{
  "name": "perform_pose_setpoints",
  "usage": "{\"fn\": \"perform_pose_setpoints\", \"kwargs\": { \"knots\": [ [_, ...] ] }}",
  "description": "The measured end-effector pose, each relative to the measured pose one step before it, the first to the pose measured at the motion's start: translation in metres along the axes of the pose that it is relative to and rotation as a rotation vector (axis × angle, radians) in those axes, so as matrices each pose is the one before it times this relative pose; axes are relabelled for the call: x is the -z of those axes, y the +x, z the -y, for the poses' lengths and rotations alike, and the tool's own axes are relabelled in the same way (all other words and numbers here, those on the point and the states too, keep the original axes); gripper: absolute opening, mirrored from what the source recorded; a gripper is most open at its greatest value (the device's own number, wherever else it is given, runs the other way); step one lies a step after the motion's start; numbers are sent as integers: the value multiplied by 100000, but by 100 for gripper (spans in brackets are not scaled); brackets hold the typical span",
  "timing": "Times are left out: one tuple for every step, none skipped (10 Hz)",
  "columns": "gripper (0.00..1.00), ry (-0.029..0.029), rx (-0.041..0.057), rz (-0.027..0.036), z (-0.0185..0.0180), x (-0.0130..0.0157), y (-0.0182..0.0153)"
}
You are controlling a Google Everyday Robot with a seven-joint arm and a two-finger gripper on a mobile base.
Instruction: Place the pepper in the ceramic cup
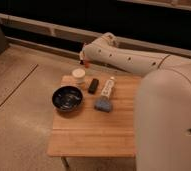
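My gripper [83, 59] hangs at the end of the white arm, just above and behind the table's back left corner. It is shut on the pepper [87, 64], of which a small orange-red bit shows below the fingers. The ceramic cup [79, 75], small, cream-white and round, stands upright on the table's back left corner, a little below and in front of the gripper. The pepper is above the cup's far rim and apart from it.
On the small wooden table [96, 130] a wide black bowl [67, 98] sits in front of the cup. A dark small block [93, 85], a white oblong packet [108, 87] and a blue-grey block [103, 104] lie to the right. My white body [169, 120] fills the right side.
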State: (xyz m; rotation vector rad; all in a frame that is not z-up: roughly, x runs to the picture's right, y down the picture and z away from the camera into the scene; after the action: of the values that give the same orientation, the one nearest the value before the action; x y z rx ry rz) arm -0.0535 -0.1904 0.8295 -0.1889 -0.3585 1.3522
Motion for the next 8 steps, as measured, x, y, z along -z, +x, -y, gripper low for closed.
{"fn": "perform_pose_setpoints", "kwargs": {
  "knots": [
    [0, -163, 2288, 386, 77, -1043, -277],
    [0, -1372, 1514, -23, -702, -1049, -210],
    [0, -850, 1053, -703, -407, -863, 166],
    [0, -465, 942, -1228, 62, -979, 437],
    [0, -405, -287, -1315, 236, -692, 522],
    [0, -571, -562, -1553, 27, -828, 455],
    [0, -454, -329, -1486, -70, -915, 209],
    [0, -530, -603, -511, 55, -626, -33]
  ]
}}
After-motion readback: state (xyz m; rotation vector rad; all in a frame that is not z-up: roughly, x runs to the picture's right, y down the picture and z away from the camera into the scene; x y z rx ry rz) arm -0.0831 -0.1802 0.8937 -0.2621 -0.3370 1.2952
